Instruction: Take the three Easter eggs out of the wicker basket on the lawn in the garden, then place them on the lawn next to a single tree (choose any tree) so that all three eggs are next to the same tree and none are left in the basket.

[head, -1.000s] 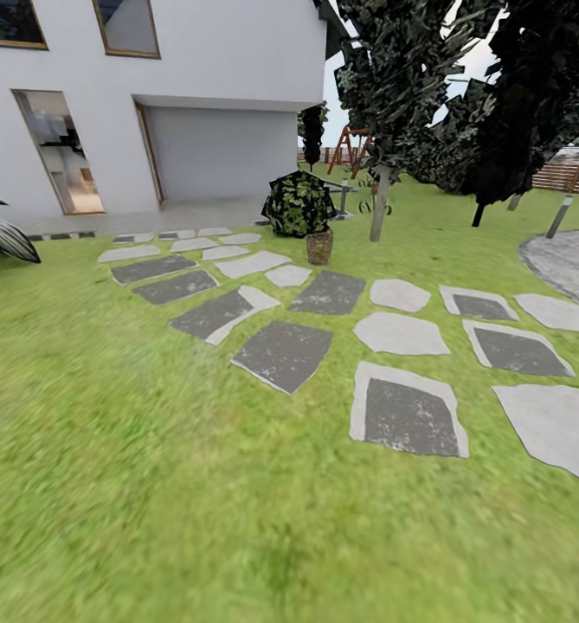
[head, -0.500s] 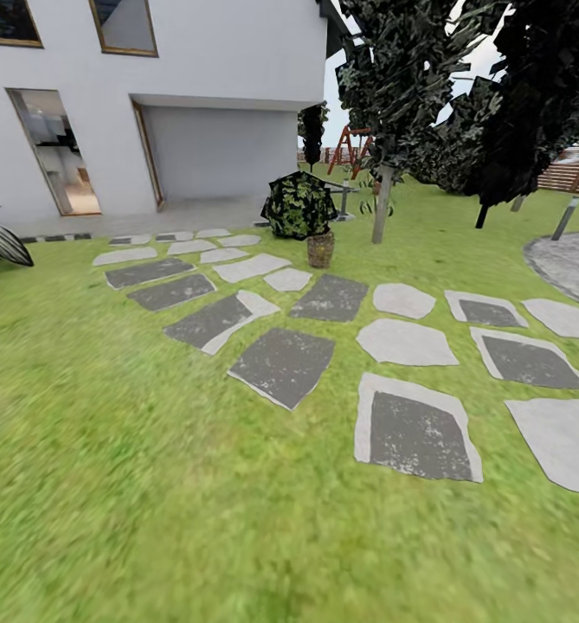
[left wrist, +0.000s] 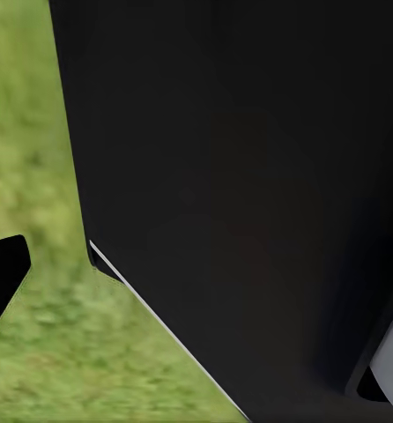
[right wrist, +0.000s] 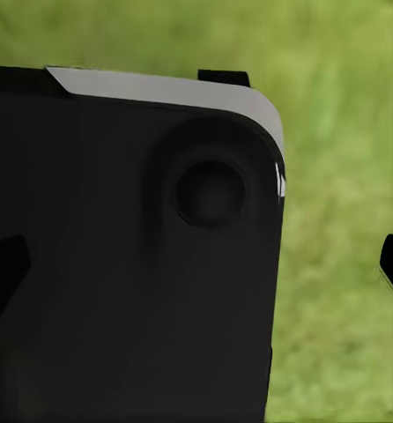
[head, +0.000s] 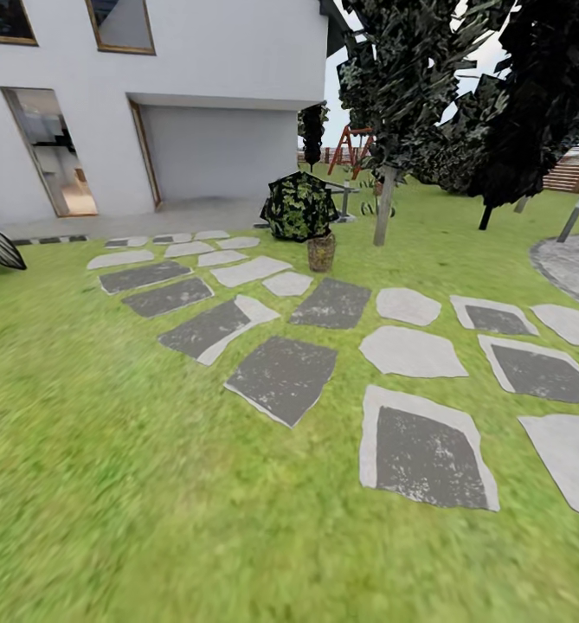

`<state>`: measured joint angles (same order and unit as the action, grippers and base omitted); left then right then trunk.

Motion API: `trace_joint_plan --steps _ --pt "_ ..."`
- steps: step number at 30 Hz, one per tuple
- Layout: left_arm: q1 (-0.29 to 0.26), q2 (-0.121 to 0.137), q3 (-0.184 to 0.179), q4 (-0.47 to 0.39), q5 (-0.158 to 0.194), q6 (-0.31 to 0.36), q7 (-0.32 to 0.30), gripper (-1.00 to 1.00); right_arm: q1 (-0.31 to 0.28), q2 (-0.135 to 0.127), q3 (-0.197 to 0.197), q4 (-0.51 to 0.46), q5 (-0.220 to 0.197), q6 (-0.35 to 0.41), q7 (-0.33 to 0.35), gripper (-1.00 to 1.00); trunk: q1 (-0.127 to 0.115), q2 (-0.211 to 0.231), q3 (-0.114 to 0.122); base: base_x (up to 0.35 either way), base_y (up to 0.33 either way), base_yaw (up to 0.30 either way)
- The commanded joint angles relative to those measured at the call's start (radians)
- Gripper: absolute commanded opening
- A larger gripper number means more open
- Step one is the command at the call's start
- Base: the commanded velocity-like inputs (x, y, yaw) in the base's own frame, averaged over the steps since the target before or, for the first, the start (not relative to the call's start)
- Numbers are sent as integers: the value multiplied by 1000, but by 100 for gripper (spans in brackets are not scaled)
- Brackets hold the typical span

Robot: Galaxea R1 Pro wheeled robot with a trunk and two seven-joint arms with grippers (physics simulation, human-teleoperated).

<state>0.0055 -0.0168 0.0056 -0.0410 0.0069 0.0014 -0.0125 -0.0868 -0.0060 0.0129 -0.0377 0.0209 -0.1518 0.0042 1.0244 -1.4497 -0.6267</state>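
Many grey paving slabs (head: pixel 282 377) cross the lawn (head: pixel 107 484) before us in the head view; far off, the wicker basket (head: pixel 321 252) stands on grass just right of a round bush (head: pixel 299 206), with a pale-trunked tree (head: pixel 382 206) near its right. Our wrist views show dark robot body (left wrist: pixel 249 194) over grass; we cannot tell how either gripper stands.

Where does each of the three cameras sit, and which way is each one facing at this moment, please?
Head view: on the robot's head, facing forward and down across the lawn and paving slabs toward the wicker basket, bush and tree.
Left wrist view: on the left arm, facing dark robot body, with grass beside it.
Right wrist view: on the right arm, facing a dark robot panel.
All three views share the lawn.
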Motion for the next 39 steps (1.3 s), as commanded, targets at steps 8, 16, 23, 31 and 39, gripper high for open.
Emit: trace_joint_plan --steps 8,16,23,31,39 --pt "1 0 1 -2 1 0 -1 100 0 0 1 1 2 -3 0 100 1 0 -1 326 0 0" --pt "1 0 1 -2 1 0 -1 100 0 0 1 1 2 -3 0 100 1 0 -1 326 0 0" --pt "1 0 1 -2 1 0 -1 100 0 0 1 1 2 -3 0 100 1 0 -1 326 0 0" --pt "1 0 1 -2 1 0 -1 100 0 0 1 1 2 -3 0 100 1 0 -1 326 0 0" --pt "1 0 1 -2 1 0 -1 100 0 0 1 1 2 -3 0 100 1 0 -1 326 0 0"
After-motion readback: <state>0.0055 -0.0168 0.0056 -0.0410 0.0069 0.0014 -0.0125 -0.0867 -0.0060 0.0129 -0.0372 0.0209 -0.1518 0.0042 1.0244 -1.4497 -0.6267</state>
